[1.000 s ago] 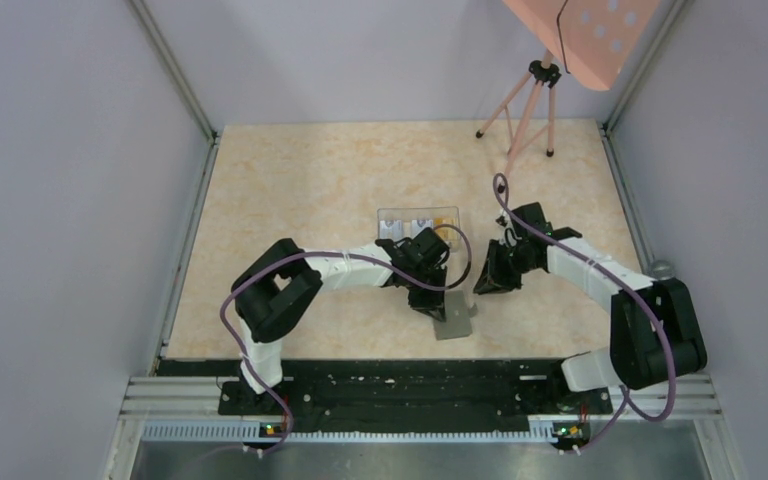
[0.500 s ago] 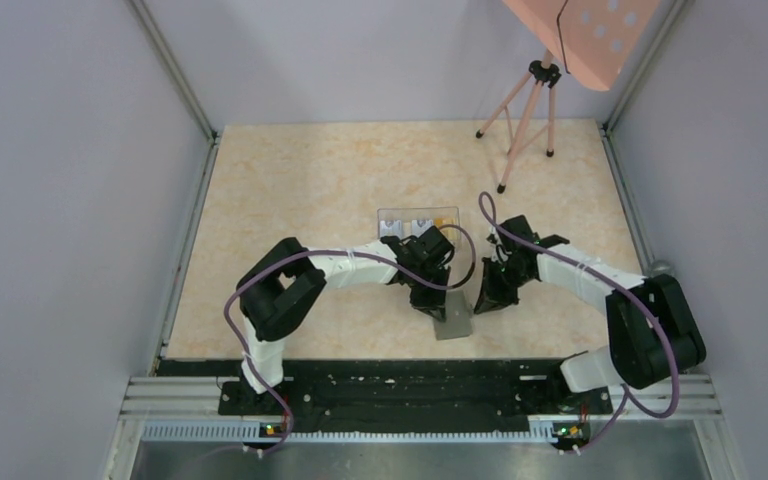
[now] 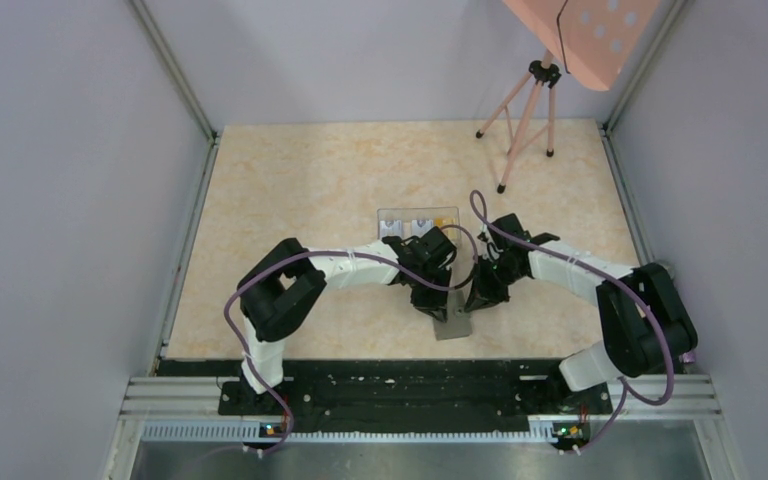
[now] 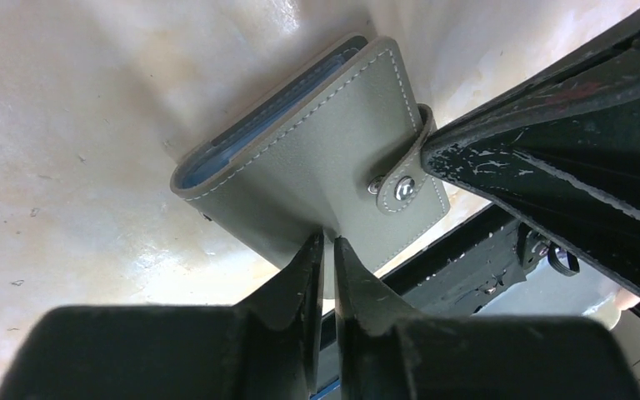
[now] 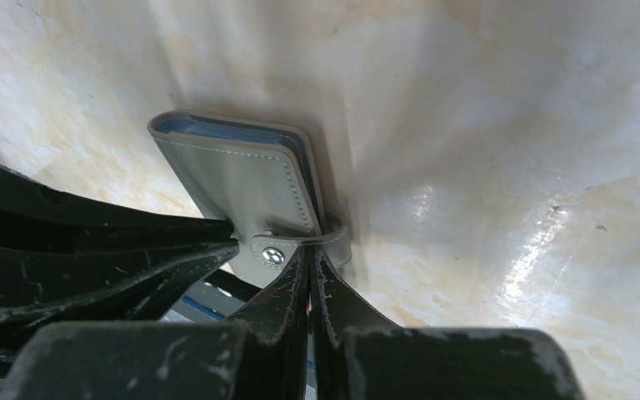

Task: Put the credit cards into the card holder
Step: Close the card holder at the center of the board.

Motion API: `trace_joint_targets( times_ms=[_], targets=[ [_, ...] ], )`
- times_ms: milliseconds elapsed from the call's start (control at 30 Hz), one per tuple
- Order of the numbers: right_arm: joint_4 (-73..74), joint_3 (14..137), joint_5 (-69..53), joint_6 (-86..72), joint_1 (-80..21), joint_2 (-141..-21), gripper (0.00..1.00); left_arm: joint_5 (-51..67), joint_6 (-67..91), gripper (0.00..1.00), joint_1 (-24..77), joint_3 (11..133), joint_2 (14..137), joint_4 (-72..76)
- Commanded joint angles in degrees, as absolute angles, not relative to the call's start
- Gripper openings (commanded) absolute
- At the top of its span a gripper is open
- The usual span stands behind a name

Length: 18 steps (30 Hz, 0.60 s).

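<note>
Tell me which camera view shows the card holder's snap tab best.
Left wrist: the snap tab of the card holder faces the camera, unobstructed. Right wrist: seen at a slant, partly hidden. Top external: only a small grey patch, tab indiscernible.

Beige marbled surface [image 3: 290, 200]: grey card holder [image 3: 454, 322] lying nr front edge, clear box [image 3: 418, 218] just behind it, pink tripod [image 3: 522, 118] standing back-right.
</note>
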<state>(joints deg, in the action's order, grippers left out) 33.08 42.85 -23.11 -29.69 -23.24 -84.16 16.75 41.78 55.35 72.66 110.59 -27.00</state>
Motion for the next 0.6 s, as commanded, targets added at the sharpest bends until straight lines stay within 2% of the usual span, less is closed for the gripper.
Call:
trace_joint_targets(
  times_ms=[0,133,300,567],
  targets=[
    [30.1,44.8,-24.7,-30.2,-24.4,-85.3,0.0,15.2,40.8,0.19,55.8,73.2,111.1,-27.0],
    [29.6,43.5,-24.3,-30.1,-24.4,-86.8,0.0,16.4,42.7,0.34,55.6,71.1,109.4,-23.1],
    [28.5,41.8,-23.9,-30.6,-24.6,-87.2,0.0,19.8,47.2,0.45,54.4,66.3,106.3,-14.7],
    [28.0,41.3,-23.9,-30.8,-24.6,-87.2,0.0,25.9,55.8,0.47,51.4,57.7,105.0,0.9]
  ],
)
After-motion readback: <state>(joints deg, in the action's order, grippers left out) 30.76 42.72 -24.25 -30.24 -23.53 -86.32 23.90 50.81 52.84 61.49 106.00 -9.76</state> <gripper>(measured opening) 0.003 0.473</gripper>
